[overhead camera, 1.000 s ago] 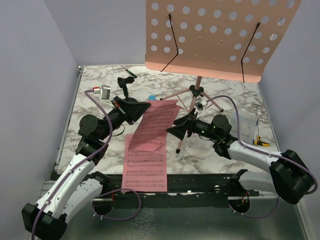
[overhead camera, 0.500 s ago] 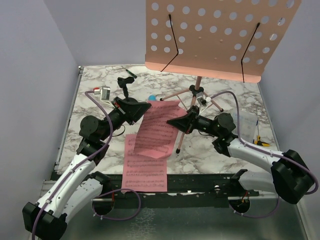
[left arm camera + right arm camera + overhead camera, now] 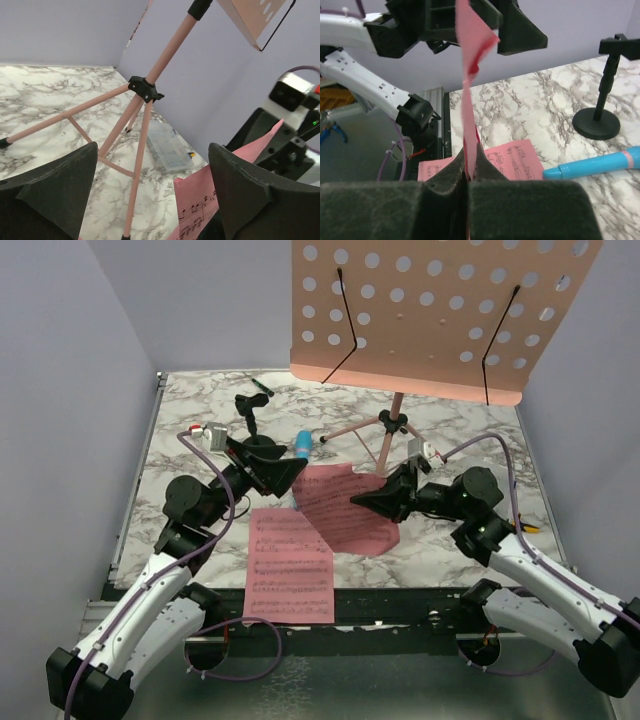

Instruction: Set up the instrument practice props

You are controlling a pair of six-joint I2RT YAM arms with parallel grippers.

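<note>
Right wrist: page [image 3: 471, 65] (edge-on) inside gripper [image 3: 468, 174]

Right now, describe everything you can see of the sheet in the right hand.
The sheet is thin pink paper printed with black music staves. The shut right hand pinches one edge, holding it raised, on edge and curled. Its opposite corner hangs beyond the fingers of the open left hand, ungripped. Whether its lower edge touches the table is unclear.

Overhead, the top edge cuts the music stand [image 3: 440, 310]. The left gripper [image 3: 290, 472] and the held page hide most of the blue stick [image 3: 301, 445] (one end shows). The held page [image 3: 470, 60] vanishes between the fingers of the right gripper [image 3: 468, 172].
</note>
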